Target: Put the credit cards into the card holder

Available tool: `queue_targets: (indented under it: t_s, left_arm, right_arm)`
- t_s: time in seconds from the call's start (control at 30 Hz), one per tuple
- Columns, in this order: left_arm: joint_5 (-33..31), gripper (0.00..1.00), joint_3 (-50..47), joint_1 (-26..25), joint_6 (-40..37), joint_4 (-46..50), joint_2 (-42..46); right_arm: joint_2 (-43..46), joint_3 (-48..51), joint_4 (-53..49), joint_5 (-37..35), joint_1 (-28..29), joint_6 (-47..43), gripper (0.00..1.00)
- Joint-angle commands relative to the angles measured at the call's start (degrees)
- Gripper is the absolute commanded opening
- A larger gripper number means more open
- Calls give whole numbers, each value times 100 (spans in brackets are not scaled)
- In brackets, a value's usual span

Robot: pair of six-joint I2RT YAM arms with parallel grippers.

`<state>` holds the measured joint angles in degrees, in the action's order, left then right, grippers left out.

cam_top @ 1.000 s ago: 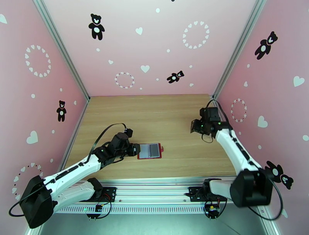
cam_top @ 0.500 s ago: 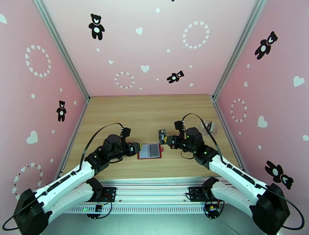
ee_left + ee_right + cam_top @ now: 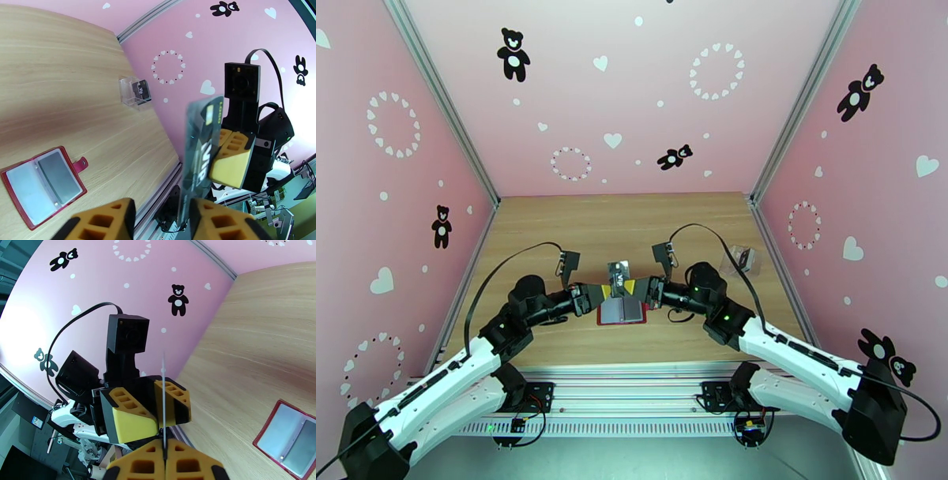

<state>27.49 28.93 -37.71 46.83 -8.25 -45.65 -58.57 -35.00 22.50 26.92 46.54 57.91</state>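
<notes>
The red card holder [image 3: 622, 309] lies open on the wooden table, pale grey pockets up, also seen in the left wrist view [image 3: 41, 185] and the right wrist view [image 3: 292, 441]. Above it my right gripper [image 3: 632, 287] is shut on a dark credit card [image 3: 618, 272] marked VIP [image 3: 199, 150], held upright and seen edge-on [image 3: 163, 374] from its own wrist. My left gripper [image 3: 610, 290] faces it, open, with its fingers [image 3: 106, 221] on either side of the card's free end. Another dark card sits inside the clear case [image 3: 134, 91].
The clear plastic case [image 3: 739, 259] stands on the table's right side near the pink wall. Pink walls with metal rails enclose the table on three sides. Both arms reach inward from the near edge, and their cables loop above the wrists.
My right arm swung from the clear case at the right to the middle, carrying a card. My left gripper lifted off the holder's edge and met the card above it.
</notes>
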Motion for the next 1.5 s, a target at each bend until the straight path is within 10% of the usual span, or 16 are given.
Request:
queue_targets:
  t_s: [0.0,0.4,0.57,0.83,1.2,1.37,1.47]
  left_arm:
    - [222,37,113,-61,61,-286,140]
    - [407,0,8,-148,158,-422,379]
    - [589,0,-3,-147,33,-182,581]
    - [969,0,19,-185,-152,101,837]
    - [858,0,50,-209,-189,238,766]
    - [-660,65,309,-175,-562,1689,819]
    - [-1677,68,455,43,-541,2554,405]
  right_arm:
    - [-145,-267,287,136,96,94,0]
    - [-305,-369,233,350,179,-76,0]
    - [-119,-582,-354,629,177,-684,17]
    - [-43,-620,-264,854,180,-702,18]
    - [-76,-674,-263,993,188,-661,0]
    - [-384,-1040,-1687,258,137,-1129,0]
    - [-956,-1212,-2302,122,-114,-984,0]
